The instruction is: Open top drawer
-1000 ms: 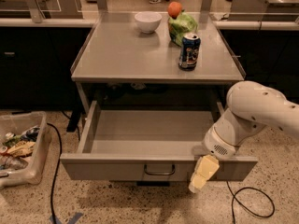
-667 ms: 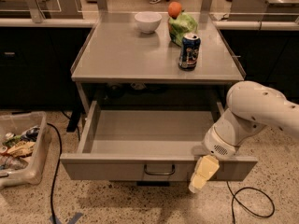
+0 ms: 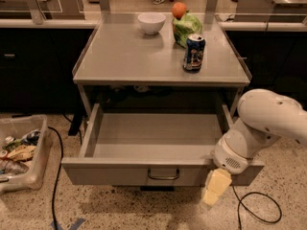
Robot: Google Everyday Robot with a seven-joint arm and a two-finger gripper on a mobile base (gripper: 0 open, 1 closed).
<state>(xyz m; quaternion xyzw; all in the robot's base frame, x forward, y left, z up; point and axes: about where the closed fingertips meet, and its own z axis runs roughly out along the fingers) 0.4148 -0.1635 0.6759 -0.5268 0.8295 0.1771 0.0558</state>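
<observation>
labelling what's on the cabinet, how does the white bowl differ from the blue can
The white bowl is low, wide and open-topped; the blue can is tall and narrow. The bowl sits at the back of the cabinet top; the can stands nearer the front, further right. Both are upright above the pulled-out top drawer. The gripper hangs in front of the drawer's front panel, near its right end.
</observation>
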